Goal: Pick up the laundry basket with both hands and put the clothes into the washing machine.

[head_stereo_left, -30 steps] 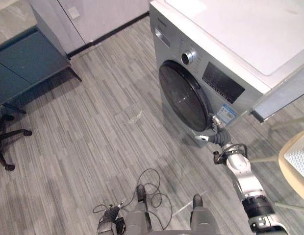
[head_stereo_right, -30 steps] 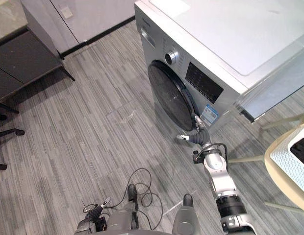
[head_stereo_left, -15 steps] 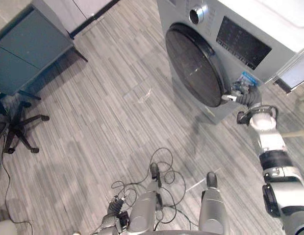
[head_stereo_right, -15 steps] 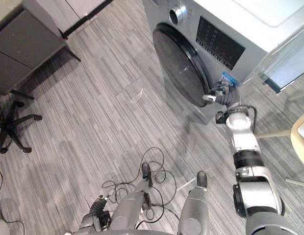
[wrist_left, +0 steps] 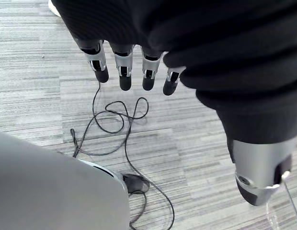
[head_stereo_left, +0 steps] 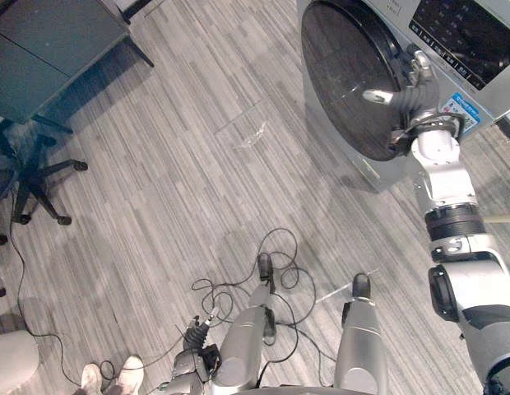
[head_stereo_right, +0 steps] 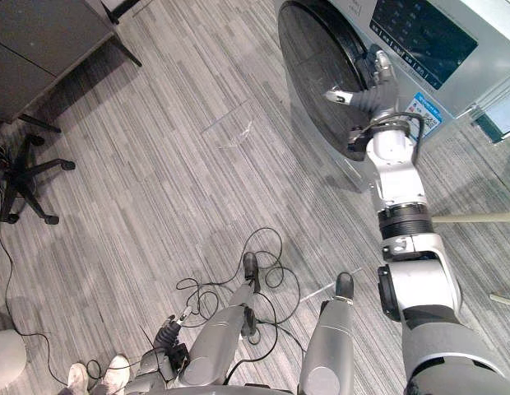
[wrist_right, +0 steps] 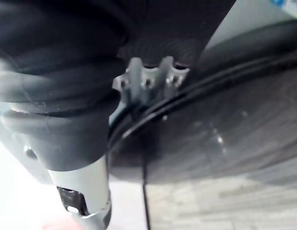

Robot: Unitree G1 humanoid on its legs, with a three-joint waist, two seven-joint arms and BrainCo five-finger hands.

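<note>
Washing machine (head_stereo_left: 485,74) on grey floor (head_stereo_left: 156,164). Right hand (head_stereo_left: 410,89) at rim of machine's round door (head_stereo_left: 345,74), thumb out across glass, fingertips hidden behind rim, grip can't tell. Left hand (wrist_left: 123,64) well apart from machine, fingers straight, released, empty.

The grey plank floor (head_stereo_left: 156,164) carries the washing machine (head_stereo_left: 345,82), an office chair (head_stereo_left: 41,177) and a dark cabinet (head_stereo_left: 49,41).

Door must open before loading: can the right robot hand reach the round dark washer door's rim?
Likely yes: the right robot hand is at the rim of the round dark washer door, thumb across its glass, nothing between.
</note>
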